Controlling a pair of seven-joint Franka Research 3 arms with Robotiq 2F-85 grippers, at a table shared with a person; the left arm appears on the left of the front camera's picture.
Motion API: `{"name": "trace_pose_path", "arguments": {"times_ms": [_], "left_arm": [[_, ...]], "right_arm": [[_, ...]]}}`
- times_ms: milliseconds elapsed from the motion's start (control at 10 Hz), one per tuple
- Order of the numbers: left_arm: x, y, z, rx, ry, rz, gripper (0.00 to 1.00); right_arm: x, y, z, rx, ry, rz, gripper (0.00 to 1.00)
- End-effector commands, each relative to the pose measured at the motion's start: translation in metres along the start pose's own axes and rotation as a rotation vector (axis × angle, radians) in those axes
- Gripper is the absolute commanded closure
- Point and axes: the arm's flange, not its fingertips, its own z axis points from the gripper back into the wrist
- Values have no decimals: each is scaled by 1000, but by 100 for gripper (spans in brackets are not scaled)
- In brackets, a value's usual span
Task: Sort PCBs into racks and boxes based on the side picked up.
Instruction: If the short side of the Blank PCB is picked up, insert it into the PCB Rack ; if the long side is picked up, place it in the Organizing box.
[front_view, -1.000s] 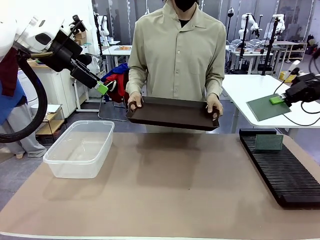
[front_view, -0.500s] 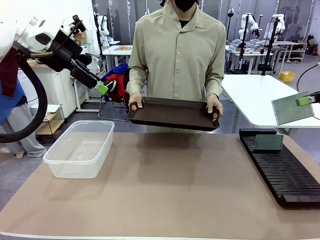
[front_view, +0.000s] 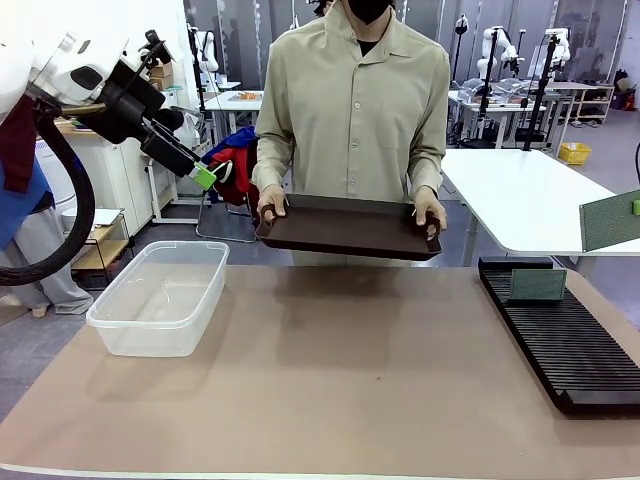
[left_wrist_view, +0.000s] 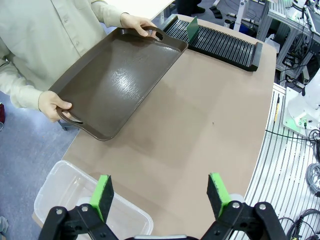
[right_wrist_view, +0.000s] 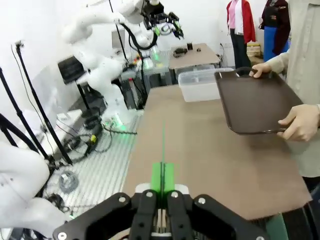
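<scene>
Right gripper apparently around PCB

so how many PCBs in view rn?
2. One PCB stands upright in a slot at the far end of the rack; the other PCB is in the right gripper, above the rack. The tray looks empty.

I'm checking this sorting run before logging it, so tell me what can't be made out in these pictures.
- Front view: the right gripper lies past the right edge; just part of its held PCB shows.
- Right wrist view: that PCB is seen edge-on, so its faces are unreadable.
- Left wrist view: the box is cut off by the left gripper and the bottom edge.
</scene>
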Motion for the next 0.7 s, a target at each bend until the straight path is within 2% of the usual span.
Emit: {"name": "trace_pose_path", "arguments": {"times_ms": [0,200,300,500,600], "left_arm": [[-1,-1,0,-6,2,2,0],[-1,-1,0,-6,2,2,0],[-1,-1,0,-6,2,2,0],[-1,-1,0,-6,2,2,0],[-1,-1,0,-6,2,2,0]], "right_arm": [[5,-2,-5,-15,42,42,98],[5,-2,-5,-15,42,42,98],[-1,-3,1,0,1,4,98],[-16,-26,4,37,48,84,98],[-24,-31,4,24,59,184,98]]}}
